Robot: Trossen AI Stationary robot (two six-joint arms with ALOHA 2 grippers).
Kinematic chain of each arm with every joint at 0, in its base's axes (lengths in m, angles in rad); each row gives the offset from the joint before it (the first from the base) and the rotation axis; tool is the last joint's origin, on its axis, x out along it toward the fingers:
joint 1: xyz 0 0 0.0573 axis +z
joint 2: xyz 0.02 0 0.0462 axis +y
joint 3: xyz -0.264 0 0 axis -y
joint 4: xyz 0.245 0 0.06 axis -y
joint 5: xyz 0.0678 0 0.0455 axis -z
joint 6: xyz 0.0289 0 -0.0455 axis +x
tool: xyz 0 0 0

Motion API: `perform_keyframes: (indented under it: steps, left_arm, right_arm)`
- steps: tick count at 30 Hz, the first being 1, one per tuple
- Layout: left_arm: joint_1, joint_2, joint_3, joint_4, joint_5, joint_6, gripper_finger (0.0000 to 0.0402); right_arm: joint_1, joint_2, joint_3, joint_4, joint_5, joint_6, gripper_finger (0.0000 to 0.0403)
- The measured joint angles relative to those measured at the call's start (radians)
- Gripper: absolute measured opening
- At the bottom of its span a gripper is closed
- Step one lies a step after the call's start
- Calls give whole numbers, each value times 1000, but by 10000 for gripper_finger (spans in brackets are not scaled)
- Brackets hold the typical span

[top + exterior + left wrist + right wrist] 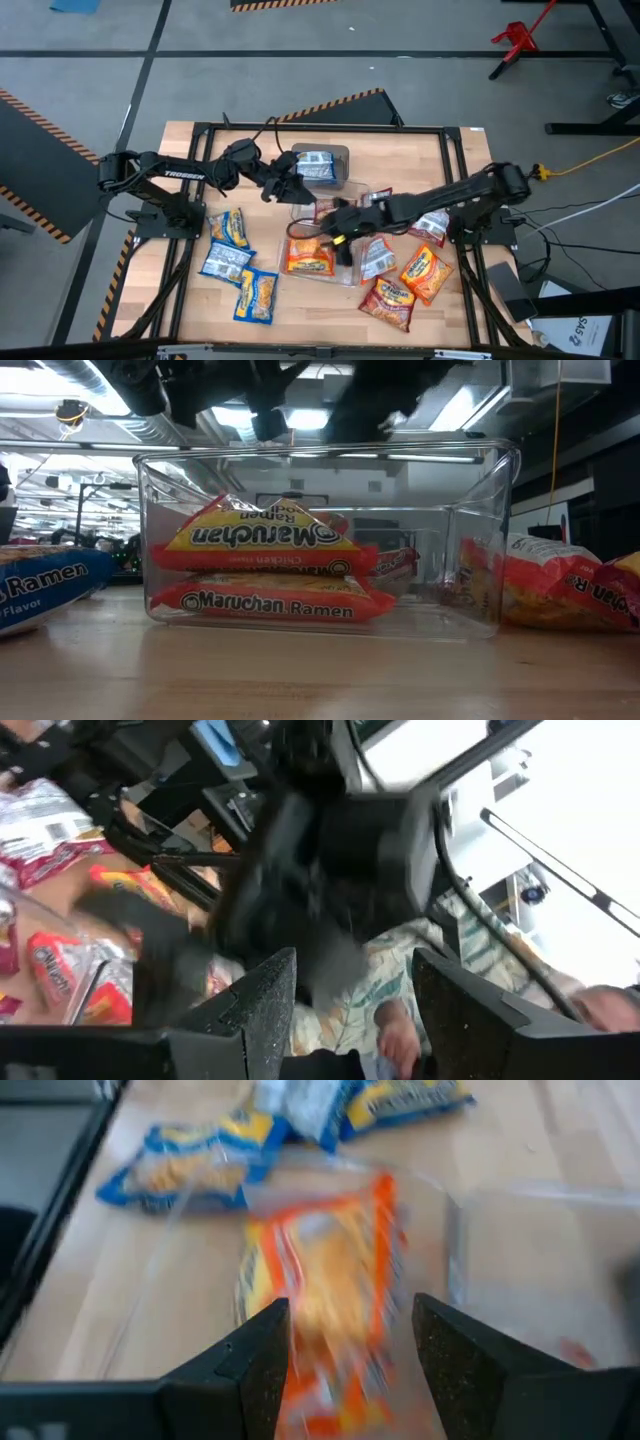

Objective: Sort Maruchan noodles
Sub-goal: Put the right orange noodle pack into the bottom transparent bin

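Seen from above, the table's centre is crowded and both arms cross over it, so much of what lies beneath is covered. The left gripper [290,185] sits just left of a clear bin [340,158] at upper centre, which holds a blue packet [318,166]; the fingers blend into the dark wrist there, but the left wrist view shows them [262,1005] standing apart with nothing between them. That view is heavily smeared: a dark blurred mass fills its middle, and a person's hand [398,1042] is cut off at the lower edge.

The right gripper [342,232] hangs over a second clear bin [352,275] at centre, above the orange packets [310,258]. Its fingers [255,1355] are spread, with an orange packet blurred below the gap and not visibly pinched. Whether they touch it cannot be told.

In the low view the bin holds two stacked orange packets, the upper one tilted; the arms are only dark shapes cut off at the top edge.

Three blue-and-yellow packets [227,228] lie at lower left. Orange and red-and-silver packets [424,272] cluster at lower right, several partly hidden under the right arm.
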Motion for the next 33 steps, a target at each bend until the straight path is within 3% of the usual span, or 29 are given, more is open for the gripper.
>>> perform_keyframes:
  steps: [6,11,19,29,33]
  left_arm:
    - [-33,0,0,65,1,48,195]
    - [-68,0,0,64,-22,88,195]
    - [-103,0,0,62,-77,176,195]
    - [-107,0,0,57,-142,272,195]
    - [-107,0,0,41,-143,294,195]
  right_arm:
    - [35,-159,0,-494,124,142,198]
    - [161,-246,-56,-796,164,402,198]
    - [479,-317,-243,-781,76,816,198]
    - [727,-263,-303,-679,14,881,201]
    - [777,-226,-303,-603,6,905,238]
